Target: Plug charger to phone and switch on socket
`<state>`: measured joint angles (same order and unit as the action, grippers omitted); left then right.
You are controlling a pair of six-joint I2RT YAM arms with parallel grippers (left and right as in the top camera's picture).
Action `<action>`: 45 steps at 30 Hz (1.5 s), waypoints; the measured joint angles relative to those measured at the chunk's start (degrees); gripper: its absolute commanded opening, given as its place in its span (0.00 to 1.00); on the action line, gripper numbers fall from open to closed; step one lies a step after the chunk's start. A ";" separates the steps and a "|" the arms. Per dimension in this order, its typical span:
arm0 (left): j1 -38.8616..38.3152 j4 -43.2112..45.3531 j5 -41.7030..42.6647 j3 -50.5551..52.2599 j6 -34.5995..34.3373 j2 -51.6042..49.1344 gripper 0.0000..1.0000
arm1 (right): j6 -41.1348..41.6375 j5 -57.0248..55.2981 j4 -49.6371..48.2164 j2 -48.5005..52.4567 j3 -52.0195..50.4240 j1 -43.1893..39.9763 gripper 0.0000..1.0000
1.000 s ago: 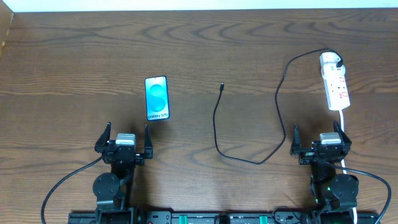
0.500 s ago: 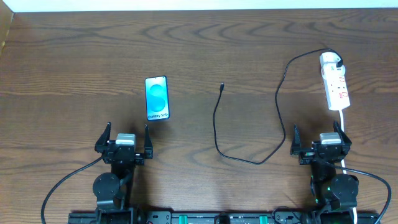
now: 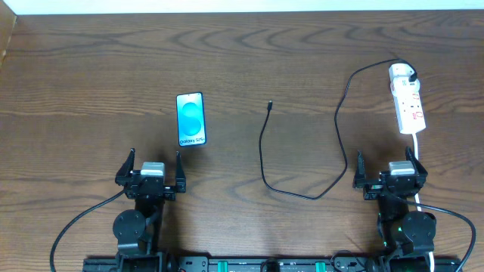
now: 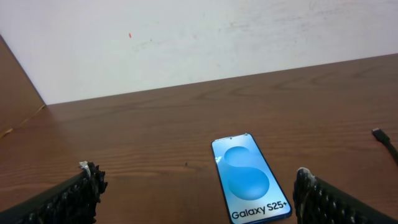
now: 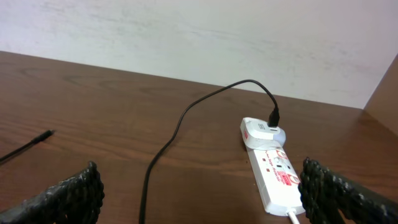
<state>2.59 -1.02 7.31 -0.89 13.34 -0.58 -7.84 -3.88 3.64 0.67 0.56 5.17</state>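
You have a dark brown, wood-grained bench (image 3: pixel 242 53) filling the overhead view. Along its far edge stands a white wall (image 4: pixel 186 37), lightly scuffed, with one small red speck (image 4: pixel 130 35). A brown side panel (image 4: pixel 13 84) meets that wall at your left corner.

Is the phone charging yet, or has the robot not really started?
Barely started. Done: the charger's white adapter already sits in the socket. In hand: nothing; the left gripper and right gripper are open and empty. Left: the cable tip lies apart from the phone, so it needs plugging in, then the socket switch pressed. Whether that switch is on, I cannot tell.
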 measured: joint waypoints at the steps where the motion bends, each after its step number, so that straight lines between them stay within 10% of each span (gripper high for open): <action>1: 0.00 0.00 0.00 0.00 0.00 0.00 0.98 | 0.00 0.00 0.00 0.00 0.00 0.00 0.99; 45: 0.00 -2.64 1.62 -11.21 0.00 -20.24 0.98 | 0.00 -0.02 0.00 0.02 0.00 0.00 0.99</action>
<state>2.59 -3.66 8.93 -12.10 13.34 -20.82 -7.84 -3.90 3.64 0.69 0.56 5.17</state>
